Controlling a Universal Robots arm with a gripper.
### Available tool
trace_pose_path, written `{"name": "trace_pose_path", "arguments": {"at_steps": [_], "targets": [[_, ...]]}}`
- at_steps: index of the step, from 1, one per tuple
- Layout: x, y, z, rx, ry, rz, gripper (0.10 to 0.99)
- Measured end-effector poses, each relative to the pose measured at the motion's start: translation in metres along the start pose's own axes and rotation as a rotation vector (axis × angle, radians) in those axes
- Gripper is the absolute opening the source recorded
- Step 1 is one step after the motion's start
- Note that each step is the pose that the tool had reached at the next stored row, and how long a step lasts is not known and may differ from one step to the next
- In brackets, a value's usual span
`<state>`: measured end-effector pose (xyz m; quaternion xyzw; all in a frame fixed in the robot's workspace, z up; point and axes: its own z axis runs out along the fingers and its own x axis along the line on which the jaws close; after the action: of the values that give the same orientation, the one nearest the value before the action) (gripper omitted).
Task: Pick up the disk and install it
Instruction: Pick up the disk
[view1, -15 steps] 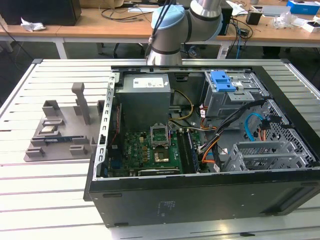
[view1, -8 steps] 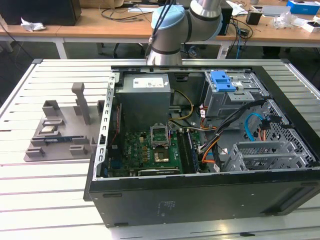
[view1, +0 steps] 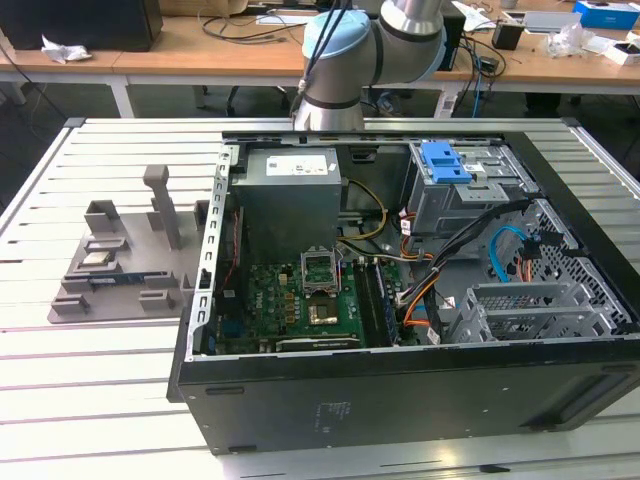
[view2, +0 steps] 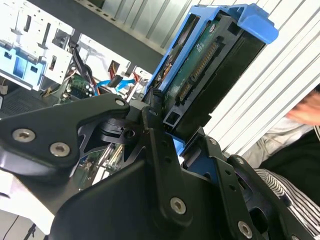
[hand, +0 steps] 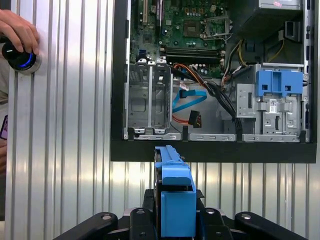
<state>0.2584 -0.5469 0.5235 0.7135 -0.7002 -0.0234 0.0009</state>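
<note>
Fingers (view2: 159, 145) are clamped on the disk (hand: 174, 192), pinching its blue bracket from both sides with the connector edge pointing away. The disk hangs edge-on over the slatted bench (hand: 75, 150), just outside the open computer case (hand: 200, 150). Doing this well likely means a square, firm grip and clearance over the case wall and the loose cables (hand: 187, 100) beside the grey drive bays (hand: 150, 95).

The desk (view1: 90, 400) is a broad run of pale aluminium slats with grooves running across it, bright under an even light. Behind it stands a long wooden table (view1: 180, 55) on white legs (view1: 121, 98) — strewn with loose cables (view1: 235, 25), crumpled paper (view1: 62, 48), a black box (view1: 85, 20) and a blue carton (view1: 606, 13). The floor (view1: 35, 115) beneath that table is dark.
</note>
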Motion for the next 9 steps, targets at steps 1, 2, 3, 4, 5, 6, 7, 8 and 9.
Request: {"name": "trace_pose_path", "arguments": {"at_steps": [1, 2, 3, 4, 5, 6, 7, 8, 9], "targets": [[0.0000, 0.0021, 0.0001, 0.000, 0.0000, 0.000, 0.365], [-0.0001, 0.0041, 0.0001, 0.000, 0.0000, 0.000, 0.365], [-0.0001, 0.0058, 0.0002, 0.000, 0.0001, 0.000, 0.365], [-0.0001, 0.0082, 0.0003, 0.000, 0.0001, 0.000, 0.365], [-0.0002, 0.0127, 0.0005, 0.000, 0.0000, 0.000, 0.365], [-0.0003, 0.0159, 0.0006, 0.000, 0.0000, 0.000, 0.365], [-0.0003, 0.0179, 0.0007, 0.000, 0.0000, 0.000, 0.365], [-0.0004, 0.0207, 0.0008, 0.000, 0.0000, 0.000, 0.365], [-0.0004, 0.0229, 0.0009, 0.000, 0.0000, 0.000, 0.365]]}}
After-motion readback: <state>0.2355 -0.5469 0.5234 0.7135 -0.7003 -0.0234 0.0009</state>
